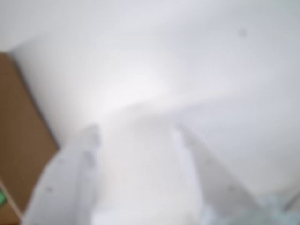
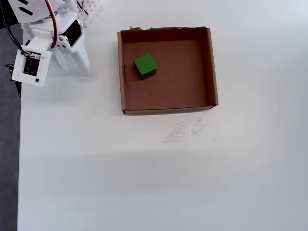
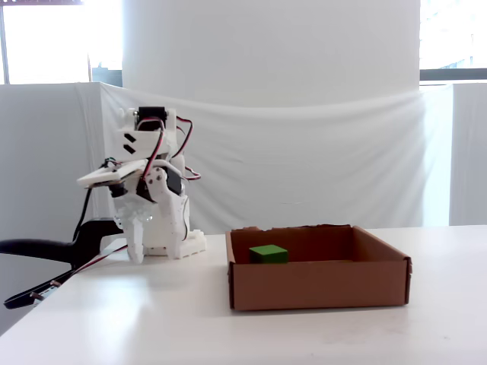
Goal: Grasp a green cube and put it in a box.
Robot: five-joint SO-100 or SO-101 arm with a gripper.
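- In the overhead view the white plastic arm is folded at the table's upper left corner, its gripper (image 2: 72, 61) pointing down at the tabletop, well clear of the box.
- The two tapered white fingers (image 2: 84, 59) stand a little apart with only bare table between them; they hold nothing. The wrist view is blurred but shows the same gap (image 1: 138, 136).
- The table (image 2: 144, 183) is smooth, matte white, with faint grey scuff marks (image 2: 185, 132) just below the box.
- The box (image 2: 212, 67) is shallow, square brown cardboard with low walls; its far edge is ragged.
- The green cube (image 2: 145, 65), matte and sharp-edged, sits on the box floor in the upper left part, near but apart from the left wall.
- Wide open table lies below and right of the box.
- The fixed view shows the cube (image 3: 268, 253) behind the front wall.
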